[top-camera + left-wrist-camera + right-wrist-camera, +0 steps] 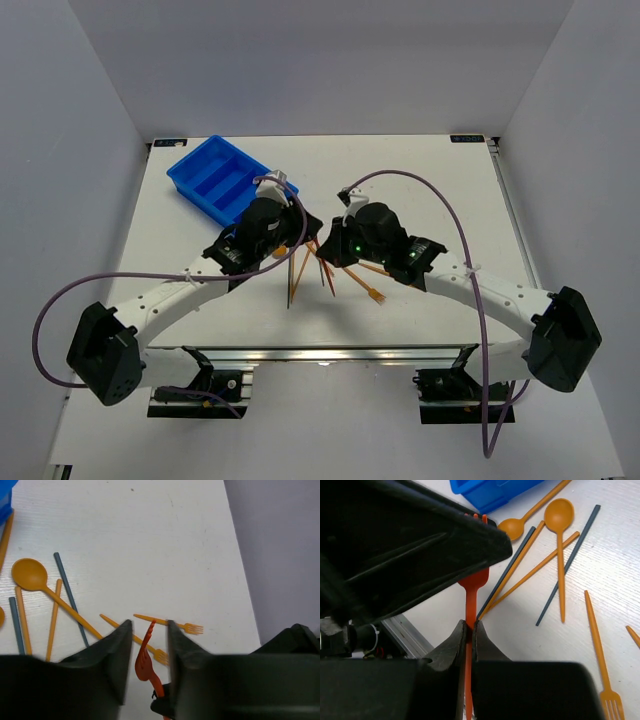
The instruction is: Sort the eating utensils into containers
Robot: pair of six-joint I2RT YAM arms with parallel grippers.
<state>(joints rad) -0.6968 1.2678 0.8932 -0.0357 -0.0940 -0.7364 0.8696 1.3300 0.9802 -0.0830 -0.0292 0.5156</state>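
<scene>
My right gripper (469,626) is shut on the handle of a red fork (471,587) and holds it above the table. The fork's tined head (144,657) stands between the fingers of my left gripper (149,626), which is open around it with gaps on both sides. In the top view the two grippers (305,238) (328,246) meet tip to tip at mid table. The blue tray (218,178) lies at the far left; its corner shows in the right wrist view (490,494). Orange spoons (559,515) (30,574), orange forks (186,627) (600,650) and dark grey sticks (570,565) (70,597) lie loose on the table.
The loose utensils (300,275) fan out on the white table (420,180) below the grippers, one orange fork (372,293) to the right. The table's near metal edge (405,630) is well away from the right gripper. Grey walls enclose the table.
</scene>
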